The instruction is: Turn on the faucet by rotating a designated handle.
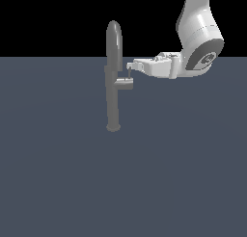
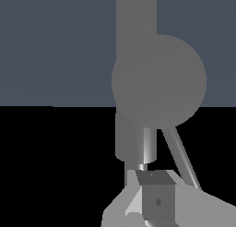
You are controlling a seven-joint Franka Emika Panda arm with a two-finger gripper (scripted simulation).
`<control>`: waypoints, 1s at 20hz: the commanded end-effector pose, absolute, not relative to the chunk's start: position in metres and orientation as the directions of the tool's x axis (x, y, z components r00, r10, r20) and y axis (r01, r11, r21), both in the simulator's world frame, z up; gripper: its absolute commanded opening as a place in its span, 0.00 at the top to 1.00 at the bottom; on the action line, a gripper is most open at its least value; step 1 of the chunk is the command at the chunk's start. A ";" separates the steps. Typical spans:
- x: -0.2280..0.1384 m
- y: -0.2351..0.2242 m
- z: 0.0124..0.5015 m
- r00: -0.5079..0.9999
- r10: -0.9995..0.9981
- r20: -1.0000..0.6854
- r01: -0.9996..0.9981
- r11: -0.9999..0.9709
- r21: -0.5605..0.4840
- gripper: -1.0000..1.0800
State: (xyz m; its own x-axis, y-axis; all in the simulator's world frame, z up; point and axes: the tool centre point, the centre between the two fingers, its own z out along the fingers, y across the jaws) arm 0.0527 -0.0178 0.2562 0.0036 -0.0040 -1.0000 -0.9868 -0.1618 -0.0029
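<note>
At the exterior view's left you see the faucet standing upright on the grey floor, its handle jutting right. Your gripper meets that handle from the right; its opening can't be judged. No writing is readable.

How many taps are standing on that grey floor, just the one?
1. The single faucet stands left of centre in the exterior view, its handle sticking out toward the gripper. Nothing else is visible on the floor.
</note>
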 end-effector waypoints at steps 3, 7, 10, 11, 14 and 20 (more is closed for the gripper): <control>0.037 -0.021 0.258 -0.001 0.000 -1.000 -0.985 -0.171 0.001 1.00; 0.036 -0.021 0.257 0.006 -0.003 -1.000 -0.986 -0.166 -0.006 1.00; 0.027 -0.022 0.251 0.004 -0.002 -1.000 -0.986 -0.168 -0.004 1.00; 0.024 -0.023 0.250 0.004 -0.001 -1.000 -0.986 -0.168 -0.003 1.00; 0.014 -0.024 0.245 0.001 -0.001 -1.000 -0.985 -0.170 -0.001 1.00; 0.008 -0.025 0.236 0.010 -0.002 -1.000 -0.985 -0.170 -0.010 1.00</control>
State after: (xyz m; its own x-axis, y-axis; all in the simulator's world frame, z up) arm 0.0145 -0.0240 0.2479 0.0250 -0.0032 -0.9997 -0.9853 -0.1689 -0.0241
